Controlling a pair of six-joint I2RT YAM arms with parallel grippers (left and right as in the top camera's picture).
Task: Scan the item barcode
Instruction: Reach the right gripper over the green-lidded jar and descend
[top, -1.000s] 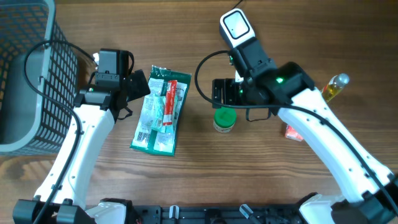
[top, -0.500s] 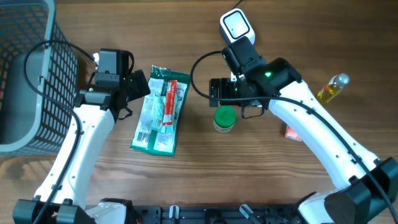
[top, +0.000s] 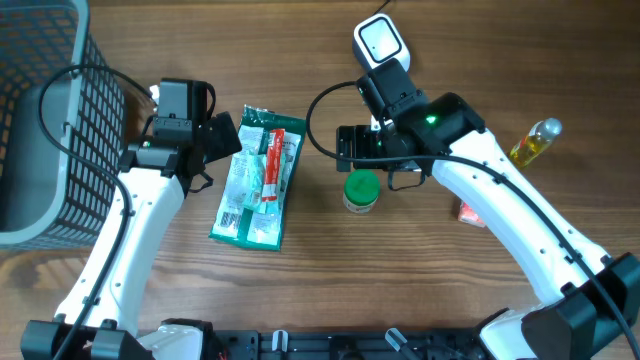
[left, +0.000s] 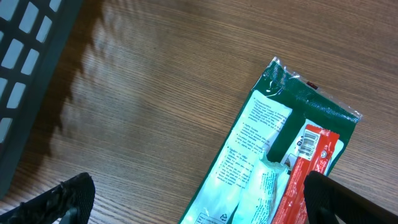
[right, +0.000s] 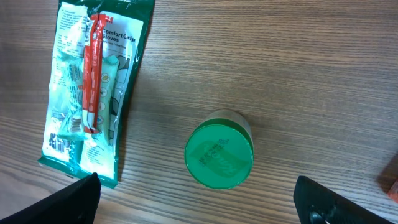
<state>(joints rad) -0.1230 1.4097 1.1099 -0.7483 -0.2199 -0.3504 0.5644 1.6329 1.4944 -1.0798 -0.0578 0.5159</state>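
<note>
A green and white packet (top: 256, 178) with a red strip on it lies flat on the table, a barcode near its front end (right: 60, 133). My left gripper (top: 222, 138) hovers open over the packet's far left corner (left: 273, 143), its dark fingertips (left: 68, 196) wide apart. A jar with a green lid (top: 360, 191) stands upright to the packet's right. My right gripper (top: 346, 150) hangs open just behind the jar (right: 219, 157), holding nothing. A white scanner with a dark-rimmed face (top: 380, 42) sits at the back, partly under the right arm.
A dark mesh basket (top: 45, 110) fills the left back corner. A small yellow bottle (top: 534, 140) lies at the right. A small red item (top: 470, 212) rests beside the right arm, seen at the right wrist view's edge (right: 393, 175).
The right arm shifted slightly left and back a second ago, then stood still. The left arm, packet and jar have not moved.
</note>
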